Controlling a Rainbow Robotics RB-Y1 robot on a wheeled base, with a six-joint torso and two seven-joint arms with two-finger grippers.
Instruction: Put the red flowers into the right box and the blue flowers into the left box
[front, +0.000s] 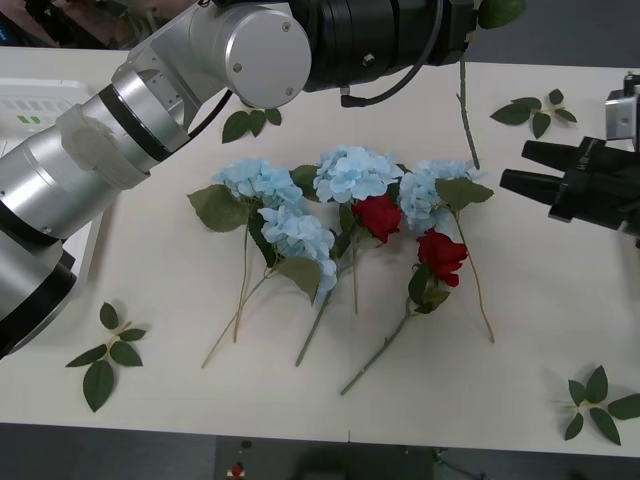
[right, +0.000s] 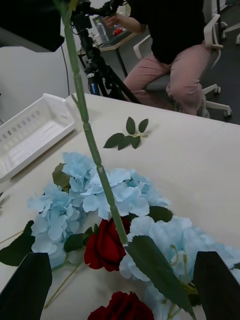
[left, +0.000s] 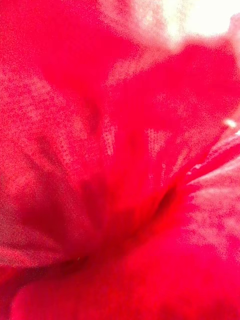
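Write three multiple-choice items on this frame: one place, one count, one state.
1. Where is the lifted rose's stem?
A) in the white tray
B) hanging under the left gripper
C) on the floor

2. How many red roses lie on the table?
A) none
B) four
C) two

3. The right gripper is:
A) open, empty
B) shut on a blue flower
C) shut on a leaf sprig

Key: 1 B, the stem dangles in the air below that gripper. 2 C, two blooms lie there. 3 A, its fingers stand apart with nothing between.

The white table bears blue flowers, red flowers, leaf sprigs.
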